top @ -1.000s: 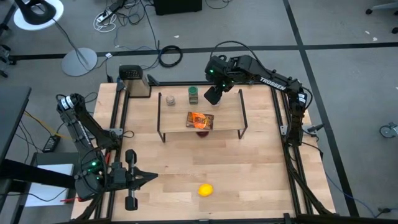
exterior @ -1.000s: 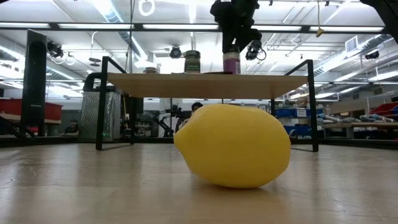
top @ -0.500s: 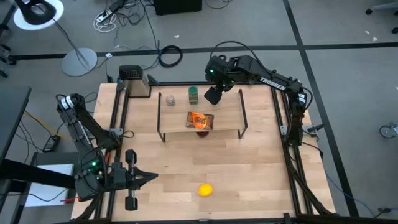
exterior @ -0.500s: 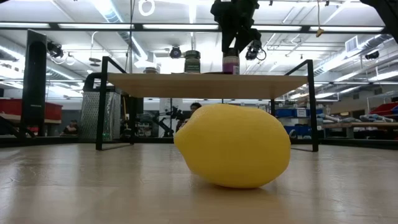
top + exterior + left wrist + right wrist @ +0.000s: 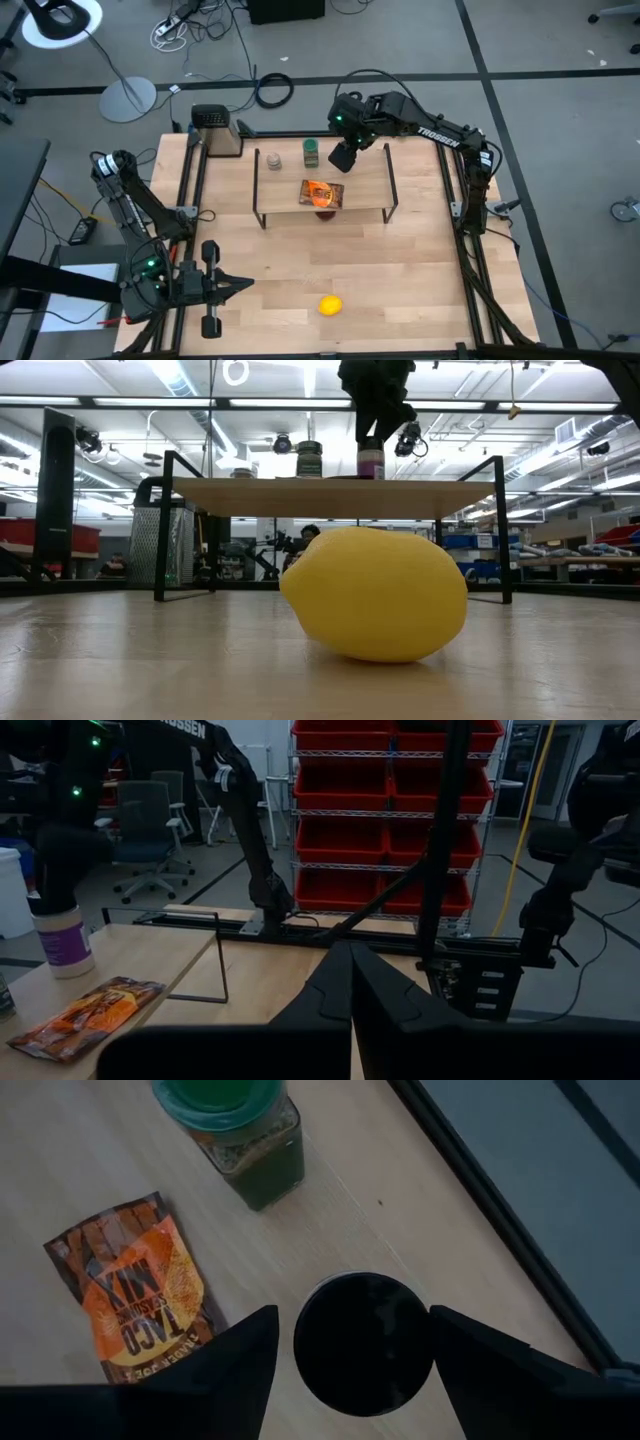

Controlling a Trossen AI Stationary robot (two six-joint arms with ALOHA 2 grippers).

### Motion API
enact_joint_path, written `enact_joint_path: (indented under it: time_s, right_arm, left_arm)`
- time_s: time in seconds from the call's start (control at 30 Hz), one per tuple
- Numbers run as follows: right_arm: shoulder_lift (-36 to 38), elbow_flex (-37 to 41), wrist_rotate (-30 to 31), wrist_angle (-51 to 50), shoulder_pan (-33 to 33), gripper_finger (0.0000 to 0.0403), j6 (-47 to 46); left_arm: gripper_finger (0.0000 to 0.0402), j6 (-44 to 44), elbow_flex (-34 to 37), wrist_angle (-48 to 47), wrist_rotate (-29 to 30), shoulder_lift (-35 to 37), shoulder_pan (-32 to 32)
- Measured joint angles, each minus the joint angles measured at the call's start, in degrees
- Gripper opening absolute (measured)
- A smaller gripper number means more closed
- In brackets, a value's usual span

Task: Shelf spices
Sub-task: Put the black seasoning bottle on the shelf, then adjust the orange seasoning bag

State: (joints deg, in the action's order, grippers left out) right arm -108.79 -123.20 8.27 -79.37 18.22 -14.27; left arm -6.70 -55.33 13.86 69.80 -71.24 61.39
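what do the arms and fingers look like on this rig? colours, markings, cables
Both arms are dark, near black, with jointed links. The right arm has white TROSSEN lettering on its link, a small green light near the wrist and a black cable looping over it. The left arm shows a green light too. The left gripper's fingers are dark, tapered wedges.
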Motion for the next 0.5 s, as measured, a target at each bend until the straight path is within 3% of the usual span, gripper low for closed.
enact_joint_path:
  time_s: [0.5]
  right_arm:
    - [3.3, -0.7, 3.2, 2.9, -2.3, 0.0253, 2.0]
  left_arm:
    - [0.0004, 0.0, 0.0, -0.1, 0.0, 0.0, 0.0]
